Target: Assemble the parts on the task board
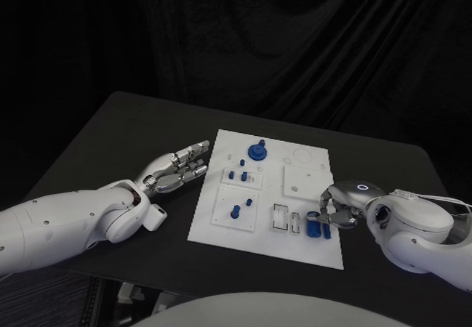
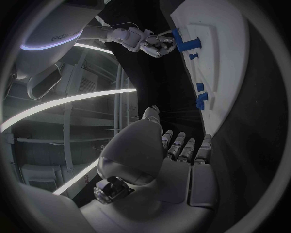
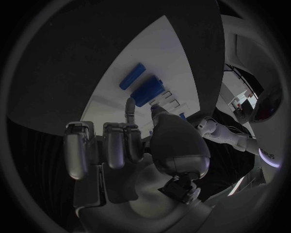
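Right robot hand curled over blue parts, hold unclear; could knock them off board. Left robot hand open, empty.

white task board, blue parts on it

Black table — white task board lying at its middle
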